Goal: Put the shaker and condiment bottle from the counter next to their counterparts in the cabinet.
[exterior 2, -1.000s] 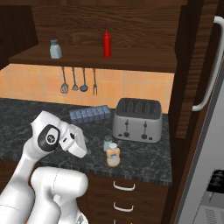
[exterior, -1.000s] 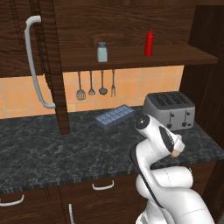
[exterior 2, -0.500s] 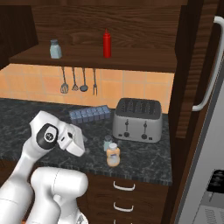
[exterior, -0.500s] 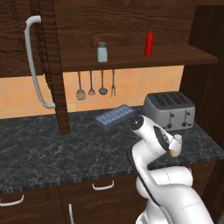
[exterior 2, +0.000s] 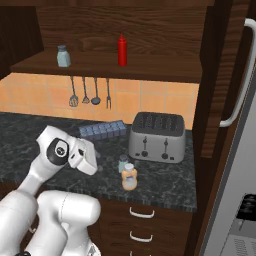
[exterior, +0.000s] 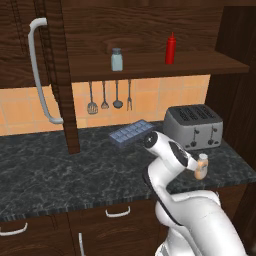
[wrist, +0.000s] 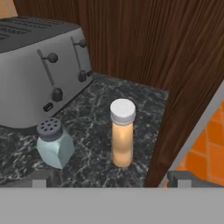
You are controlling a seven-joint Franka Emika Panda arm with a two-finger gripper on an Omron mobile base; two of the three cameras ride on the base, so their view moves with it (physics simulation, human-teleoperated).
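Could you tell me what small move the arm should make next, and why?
Probably ease the open end effector forward and straddle the condiment bottle. It stands upright on the counter, nearly centred ahead, apart from the shaker beside it, and nothing is held yet.

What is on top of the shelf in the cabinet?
A shaker and a red bottle stand apart on the shelf. The door covers the shelf's left end.
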